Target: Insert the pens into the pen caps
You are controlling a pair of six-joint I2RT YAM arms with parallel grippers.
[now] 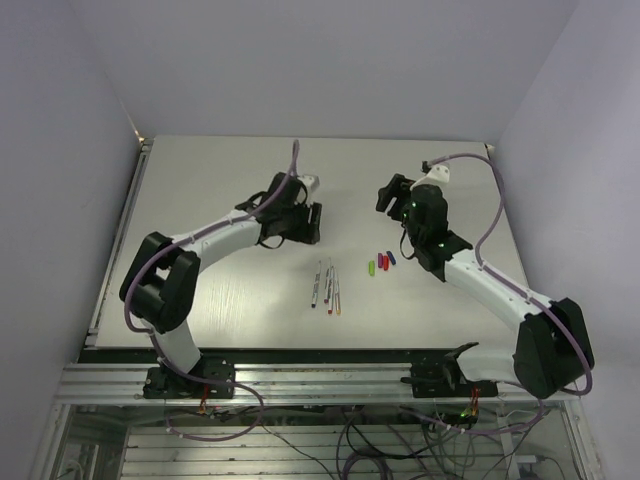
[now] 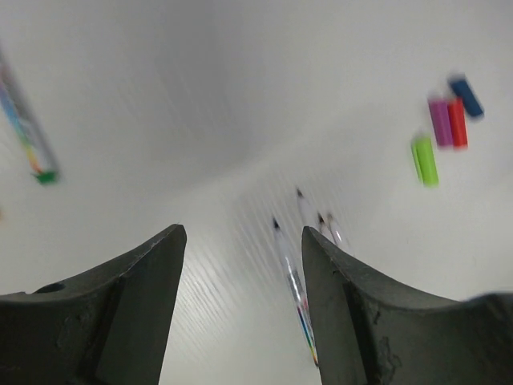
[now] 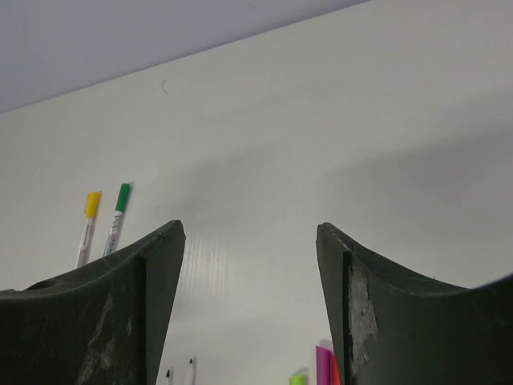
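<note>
Several uncapped pens (image 1: pixel 325 288) lie side by side on the table's middle front; they also show in the left wrist view (image 2: pixel 292 273). A short row of pen caps (image 1: pixel 381 263) lies to their right: light green (image 2: pixel 425 160), purple (image 2: pixel 439 120), red (image 2: pixel 457 122) and blue (image 2: pixel 466 96). Two capped pens, one yellow-capped (image 3: pixel 88 215) and one green-capped (image 3: pixel 119 207), lie apart. My left gripper (image 1: pixel 305 222) (image 2: pixel 240 233) is open and empty, above and behind the pens. My right gripper (image 1: pixel 392 193) (image 3: pixel 250 228) is open and empty, behind the caps.
The pale table (image 1: pixel 220 180) has walls close at the back and both sides. Its metal front rail (image 1: pixel 320 372) carries both arm bases. The left arm's forearm (image 1: pixel 215 235) stretches across the table's left half.
</note>
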